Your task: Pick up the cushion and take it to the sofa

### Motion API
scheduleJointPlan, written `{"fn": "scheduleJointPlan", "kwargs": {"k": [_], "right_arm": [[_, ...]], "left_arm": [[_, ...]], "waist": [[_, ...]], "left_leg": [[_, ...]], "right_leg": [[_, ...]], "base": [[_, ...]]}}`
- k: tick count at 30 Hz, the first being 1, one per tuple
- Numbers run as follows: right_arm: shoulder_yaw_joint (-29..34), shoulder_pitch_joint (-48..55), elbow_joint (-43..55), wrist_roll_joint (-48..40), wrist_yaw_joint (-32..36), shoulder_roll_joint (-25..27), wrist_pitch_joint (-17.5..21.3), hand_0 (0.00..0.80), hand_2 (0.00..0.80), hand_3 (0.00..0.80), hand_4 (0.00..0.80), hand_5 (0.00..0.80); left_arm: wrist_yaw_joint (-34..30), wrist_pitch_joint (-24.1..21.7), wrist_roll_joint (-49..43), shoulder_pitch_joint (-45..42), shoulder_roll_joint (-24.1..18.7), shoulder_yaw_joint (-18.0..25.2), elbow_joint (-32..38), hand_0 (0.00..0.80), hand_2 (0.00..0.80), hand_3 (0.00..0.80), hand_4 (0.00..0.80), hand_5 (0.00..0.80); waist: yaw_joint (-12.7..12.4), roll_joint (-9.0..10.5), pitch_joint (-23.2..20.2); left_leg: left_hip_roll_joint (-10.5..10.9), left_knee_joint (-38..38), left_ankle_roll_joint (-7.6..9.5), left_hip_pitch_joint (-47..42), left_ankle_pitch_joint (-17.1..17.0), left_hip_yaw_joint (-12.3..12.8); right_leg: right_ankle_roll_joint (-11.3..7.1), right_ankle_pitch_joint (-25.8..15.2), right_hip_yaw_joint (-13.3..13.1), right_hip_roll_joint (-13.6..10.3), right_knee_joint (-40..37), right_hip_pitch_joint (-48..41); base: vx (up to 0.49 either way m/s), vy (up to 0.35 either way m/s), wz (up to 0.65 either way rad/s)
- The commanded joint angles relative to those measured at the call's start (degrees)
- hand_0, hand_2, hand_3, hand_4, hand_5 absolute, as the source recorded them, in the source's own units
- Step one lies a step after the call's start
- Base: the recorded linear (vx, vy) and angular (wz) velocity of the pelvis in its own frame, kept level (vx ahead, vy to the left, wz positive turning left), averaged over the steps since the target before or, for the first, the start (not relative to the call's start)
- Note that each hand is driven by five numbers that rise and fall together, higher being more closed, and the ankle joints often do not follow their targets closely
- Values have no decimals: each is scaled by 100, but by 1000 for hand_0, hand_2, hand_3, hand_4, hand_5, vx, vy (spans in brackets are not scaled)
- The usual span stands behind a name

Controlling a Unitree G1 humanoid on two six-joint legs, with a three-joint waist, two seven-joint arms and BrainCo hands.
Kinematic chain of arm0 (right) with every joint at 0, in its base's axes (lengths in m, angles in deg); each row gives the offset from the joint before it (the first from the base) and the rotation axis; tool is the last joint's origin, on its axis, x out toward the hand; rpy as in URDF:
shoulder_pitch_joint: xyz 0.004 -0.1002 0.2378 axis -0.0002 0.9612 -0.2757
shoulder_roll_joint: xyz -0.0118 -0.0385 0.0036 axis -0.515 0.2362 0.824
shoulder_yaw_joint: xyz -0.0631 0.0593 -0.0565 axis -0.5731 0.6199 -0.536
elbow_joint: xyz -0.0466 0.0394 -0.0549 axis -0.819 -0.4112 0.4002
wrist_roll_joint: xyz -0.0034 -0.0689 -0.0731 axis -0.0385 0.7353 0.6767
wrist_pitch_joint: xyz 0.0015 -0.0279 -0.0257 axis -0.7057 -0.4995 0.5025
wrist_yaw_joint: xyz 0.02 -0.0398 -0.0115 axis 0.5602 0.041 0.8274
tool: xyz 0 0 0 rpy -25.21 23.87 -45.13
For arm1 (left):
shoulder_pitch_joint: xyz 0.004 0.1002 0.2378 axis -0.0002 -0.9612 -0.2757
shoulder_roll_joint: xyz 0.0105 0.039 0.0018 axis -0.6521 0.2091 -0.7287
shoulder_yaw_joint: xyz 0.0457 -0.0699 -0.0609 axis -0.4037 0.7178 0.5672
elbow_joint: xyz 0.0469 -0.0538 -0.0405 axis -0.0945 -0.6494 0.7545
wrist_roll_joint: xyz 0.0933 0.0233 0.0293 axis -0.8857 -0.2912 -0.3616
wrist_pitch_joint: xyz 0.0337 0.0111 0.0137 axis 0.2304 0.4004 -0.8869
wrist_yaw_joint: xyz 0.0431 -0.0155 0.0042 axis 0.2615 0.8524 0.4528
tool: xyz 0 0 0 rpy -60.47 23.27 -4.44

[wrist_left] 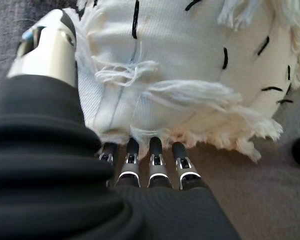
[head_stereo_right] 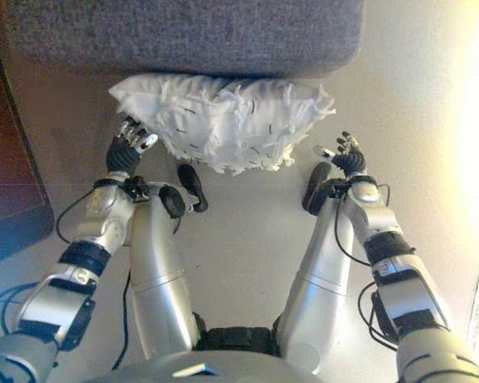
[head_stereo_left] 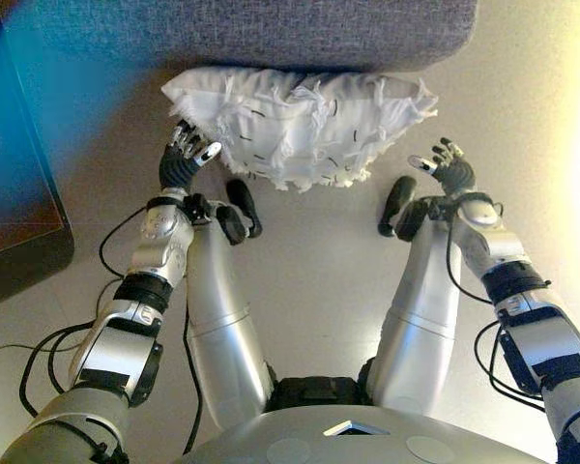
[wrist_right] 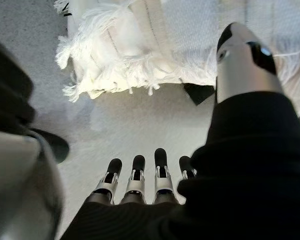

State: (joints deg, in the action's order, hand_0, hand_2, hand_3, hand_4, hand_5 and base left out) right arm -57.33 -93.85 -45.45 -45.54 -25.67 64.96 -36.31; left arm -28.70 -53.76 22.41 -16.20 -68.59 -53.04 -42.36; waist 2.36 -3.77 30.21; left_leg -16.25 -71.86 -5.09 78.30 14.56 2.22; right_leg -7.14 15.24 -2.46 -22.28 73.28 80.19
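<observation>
Cushion (head_stereo_left: 300, 121): white, fringed with dark dashes, lying on the floor (head_stereo_left: 319, 280) against the base of the grey sofa (head_stereo_left: 271, 29).
Left hand (head_stereo_left: 187, 155): at the cushion's left end; fingers (wrist_left: 155, 155) nearly straight, tips at the fringe and seemingly touching it, thumb alongside the fabric, nothing clasped.
Right hand (head_stereo_left: 447, 164): near the cushion's right corner but apart from it; fingers (wrist_right: 135, 172) spread and relaxed, holding nothing.
</observation>
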Motion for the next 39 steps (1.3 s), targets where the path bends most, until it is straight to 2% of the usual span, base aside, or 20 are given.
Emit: {"fn": "scheduleJointPlan", "kwargs": {"k": [1, 8, 12, 21, 33, 34, 35, 36, 37, 39], "right_arm": [[-126, -45, 147, 103, 412, 98, 254, 0, 0, 0, 0, 0], [-551, -543, 349, 1, 911, 81, 161, 0, 0, 0, 0, 0], [-879, -1009, 326, -48, 1043, 17, -20, 0, 0, 0, 0, 0], [-1314, -1955, -15, -183, 811, -254, -358, 0, 0, 0, 0, 0], [-1492, -2392, 140, -243, 570, -536, -507, 0, 0, 0, 0, 0], [-1493, -2419, 159, -195, 541, -567, -494, 0, 0, 0, 0, 0], [-1490, -2443, 170, -175, 502, -592, -476, 414, 414, 414, 414, 414], [-1479, -2456, 172, -153, 475, -624, -423, 649, 649, 649, 649, 649], [-1467, -2472, 176, -133, 481, -650, -389, 800, 800, 800, 800, 800], [-1437, -2481, 233, 3, 411, -703, -337, 800, 800, 800, 800, 800]], "left_arm": [[-161, -30, 214, 167, -266, 123, -10, 0, 0, 0, 0, 0], [-111, 50, 77, 613, -353, -75, -60, 0, 0, 0, 0, 0], [-28, 198, 78, 1107, -450, -198, -310, 0, 0, 0, 0, 0], [14, 299, 131, 1940, -456, -446, -825, 0, 0, 0, 0, 0], [-609, 318, 126, 2387, -203, -864, -677, 0, 0, 0, 0, 0], [-674, 312, 157, 2435, -158, -900, -638, 198, 198, 198, 198, 198], [-728, 294, 164, 2465, -118, -926, -613, 502, 502, 502, 502, 502], [-797, 264, 170, 2489, -75, -962, -572, 728, 728, 728, 728, 728], [-845, 230, 187, 2497, -44, -997, -529, 800, 800, 800, 800, 800], [-834, 200, 142, 2498, 57, -1041, -425, 800, 800, 800, 800, 800]], "waist": [[103, -83, -41], [85, -60, -41], [81, -45, -41], [54, -71, -41], [31, -120, -41], [32, -120, -41], [31, -119, -41], [27, -120, -41], [20, -121, -41], [10, -121, -41]], "left_leg": [[-188, 32, -177, -230, 561, -55], [-226, -170, -243, 35, 557, -140], [-251, -279, -273, 146, 521, -179], [-243, -527, -283, 297, 549, -203], [-188, -523, -242, 305, 518, -125], [-183, -522, -235, 311, 515, -124], [-176, -517, -232, 315, 510, -123], [-171, -509, -235, 314, 506, -124], [-166, -505, -237, 310, 508, -126], [-143, -484, -242, 293, 513, -129]], "right_leg": [[-60, -222, -419, -150, -304, -145], [-60, -183, -482, -195, -118, 109], [-51, -170, -515, -225, -10, 225], [41, -126, -565, -256, 171, 380], [110, -184, -514, -270, 110, 365], [113, -191, -512, -268, 109, 371], [114, -198, -508, -267, 105, 375], [114, -206, -496, -268, 89, 367], [109, -216, -486, -273, 75, 359], [97, -237, -463, -282, 33, 331]], "base": [[0, 0, 0], [0, -1, 0], [0, 0, 0], [1, 1, 0], [0, -3, 0], [-4, -37, 2], [-7, -37, 2], [-5, -36, 2], [-4, -40, 2], [-1, -33, 3]]}}
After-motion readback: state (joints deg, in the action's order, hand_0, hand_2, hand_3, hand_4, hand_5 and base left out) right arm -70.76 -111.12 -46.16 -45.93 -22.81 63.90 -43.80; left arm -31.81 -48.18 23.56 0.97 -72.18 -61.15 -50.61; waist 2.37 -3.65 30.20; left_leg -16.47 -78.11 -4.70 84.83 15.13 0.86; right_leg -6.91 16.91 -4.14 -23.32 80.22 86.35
